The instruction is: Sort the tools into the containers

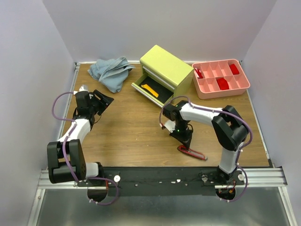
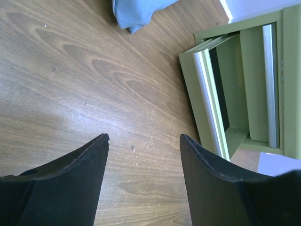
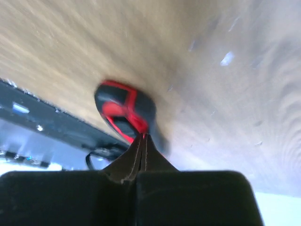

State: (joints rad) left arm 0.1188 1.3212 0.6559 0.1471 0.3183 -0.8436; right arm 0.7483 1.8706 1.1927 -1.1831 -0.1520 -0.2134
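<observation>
Yellow utility knife [image 1: 150, 89] in open drawer [image 1: 143, 93]; red-black utility knife [image 1: 193, 152] on table [image 1: 131, 136] at right gripper [image 3: 142, 137], fingers together, possibly pinching it (blurry); left gripper [image 2: 144, 138] spread, empty.

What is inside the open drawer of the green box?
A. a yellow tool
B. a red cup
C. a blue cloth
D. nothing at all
A: in the top view a yellow tool lies in the pulled-out drawer of the chest, while the cloth sits outside, to the left of the chest in that view.
</observation>
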